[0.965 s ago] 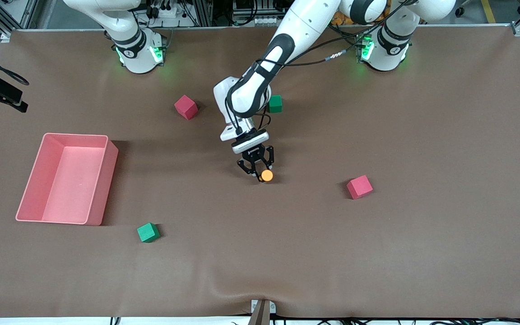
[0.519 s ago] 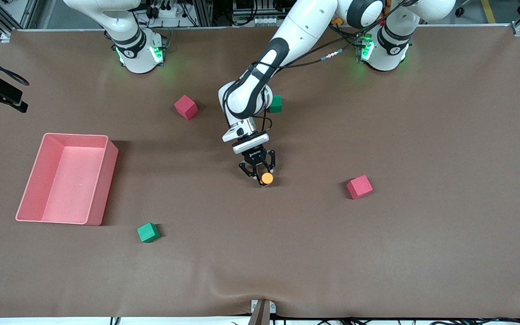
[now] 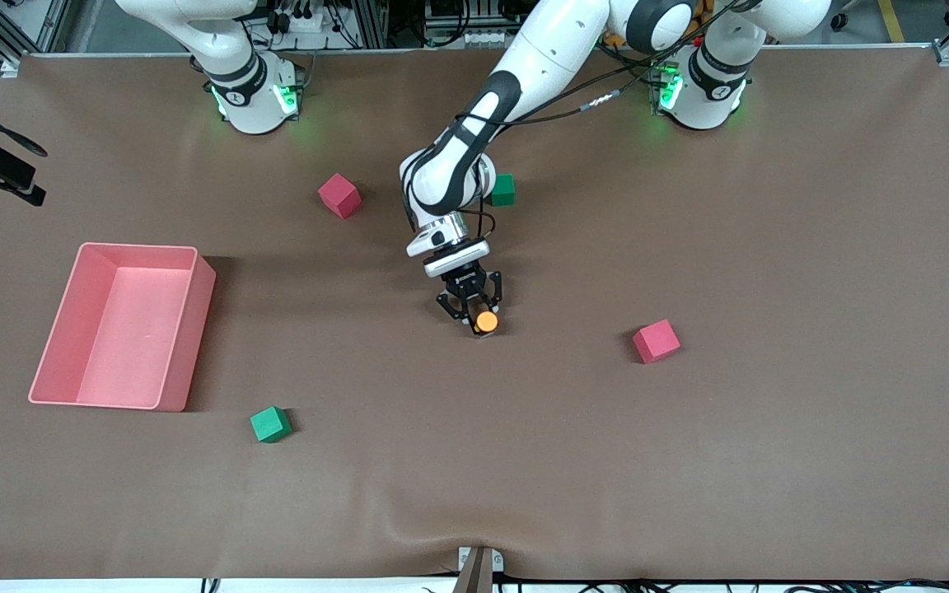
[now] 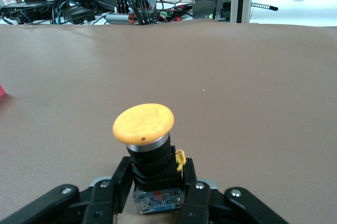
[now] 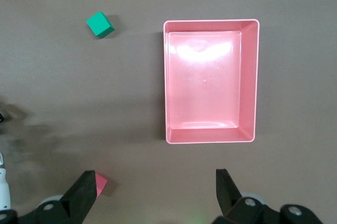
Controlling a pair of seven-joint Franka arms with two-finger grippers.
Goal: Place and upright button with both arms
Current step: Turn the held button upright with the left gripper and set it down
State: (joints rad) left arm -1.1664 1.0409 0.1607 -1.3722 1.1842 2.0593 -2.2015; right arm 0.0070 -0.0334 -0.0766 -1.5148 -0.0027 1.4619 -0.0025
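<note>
The button [image 3: 487, 321] sits right in the left gripper [image 3: 472, 317], low over the middle of the brown surface [image 3: 524, 461] — from the left wrist view, its black body is pinched between the two fingers [image 4: 113, 192] and its orange cap [image 4: 143, 123] points up. So the button's long axis stands about upright, cap on top, and the gripper itself leans at a slant toward the surface; whether the button's base touches the surface I cannot tell.

That's the relation to watch: for the button to end upright, this axis has to stay vertical as the fingers let go, I'd judge.

Taking the button as the landmark: one red cube [image 3: 656, 341] lies toward the left arm's end, a green cube [image 3: 502, 189] and another red cube [image 3: 339, 195] lie farther from the front camera, a second green cube [image 3: 270, 424] lies nearer to it, and the pink bin [image 3: 186, 329] stands well off toward the right arm's end.

The right gripper [image 5: 152, 197] waits high over the bin's side of the surface, fingers spread wide, holding nothing — the left arm is plainly the nearer one.
</note>
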